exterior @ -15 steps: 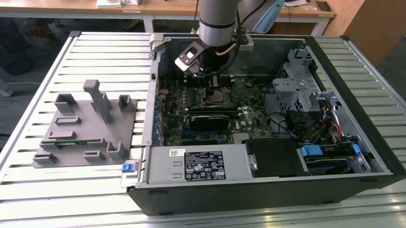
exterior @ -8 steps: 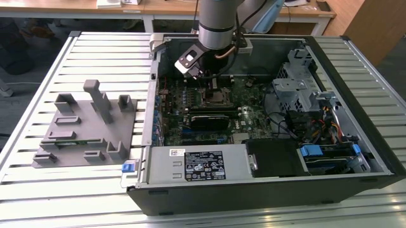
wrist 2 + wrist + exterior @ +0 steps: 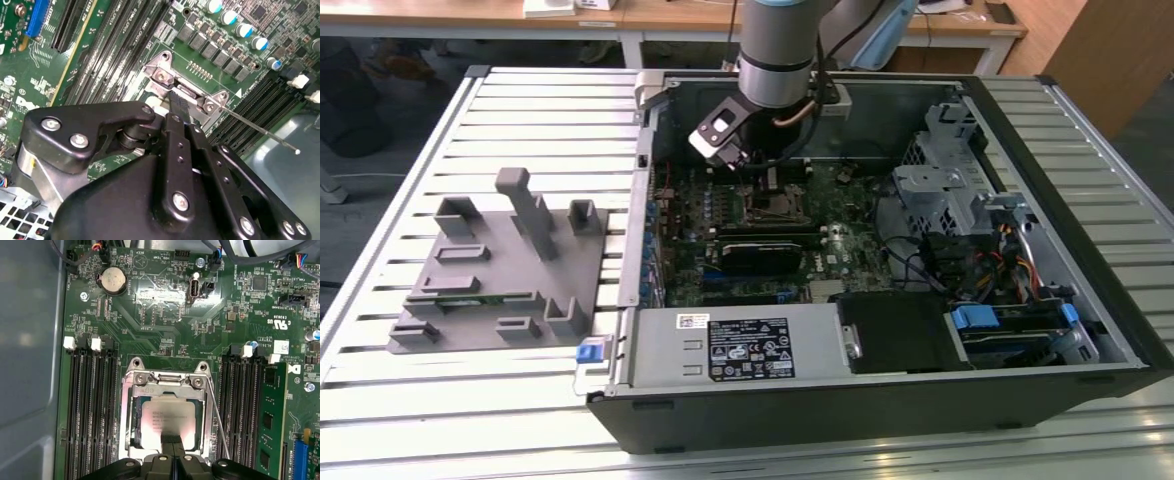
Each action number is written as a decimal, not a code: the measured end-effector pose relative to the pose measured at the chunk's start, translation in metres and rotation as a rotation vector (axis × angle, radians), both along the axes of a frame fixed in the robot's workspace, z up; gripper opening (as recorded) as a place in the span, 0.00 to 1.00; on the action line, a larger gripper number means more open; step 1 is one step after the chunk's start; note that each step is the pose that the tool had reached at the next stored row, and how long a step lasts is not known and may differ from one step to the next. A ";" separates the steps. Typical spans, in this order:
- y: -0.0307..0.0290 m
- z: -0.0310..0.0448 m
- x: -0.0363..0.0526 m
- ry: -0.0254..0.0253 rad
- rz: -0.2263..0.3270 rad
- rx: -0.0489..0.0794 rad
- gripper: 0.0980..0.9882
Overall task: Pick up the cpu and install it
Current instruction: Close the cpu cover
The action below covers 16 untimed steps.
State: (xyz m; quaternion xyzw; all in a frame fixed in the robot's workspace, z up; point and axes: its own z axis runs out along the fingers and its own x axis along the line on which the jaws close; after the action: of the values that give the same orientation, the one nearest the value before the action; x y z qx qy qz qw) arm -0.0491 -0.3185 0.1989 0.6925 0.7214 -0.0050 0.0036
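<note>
The cpu (image 3: 167, 415), a square chip with a pale silver top, lies flat inside the metal-rimmed socket frame (image 3: 131, 405) on the green motherboard. My gripper (image 3: 172, 439) hangs right over it, its two black fingers pressed together, their tip at the cpu's near edge. Whether the tip touches the chip I cannot tell. In the second wrist view the fingertips (image 3: 177, 102) reach down to the socket's hinge bracket (image 3: 165, 75). In the exterior view the gripper (image 3: 757, 170) stands over the socket (image 3: 769, 205) inside the open computer case.
A thin socket lever rod (image 3: 218, 426) runs beside the socket and sticks out free (image 3: 280, 141). Memory slots (image 3: 90, 410) flank both sides, one holding a green module (image 3: 270, 420). A grey plastic fixture (image 3: 507, 265) stands on the slatted table at the exterior view's left.
</note>
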 end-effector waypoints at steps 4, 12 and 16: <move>0.0003 -0.0001 0.0016 -0.0003 0.000 0.000 0.01; 0.0003 -0.0003 0.0063 -0.0003 0.000 0.000 0.01; 0.0003 0.0065 0.0062 -0.0001 0.000 0.000 0.01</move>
State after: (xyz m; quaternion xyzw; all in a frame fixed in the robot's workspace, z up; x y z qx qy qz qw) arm -0.0429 -0.3182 0.2054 0.6925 0.7214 -0.0048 0.0035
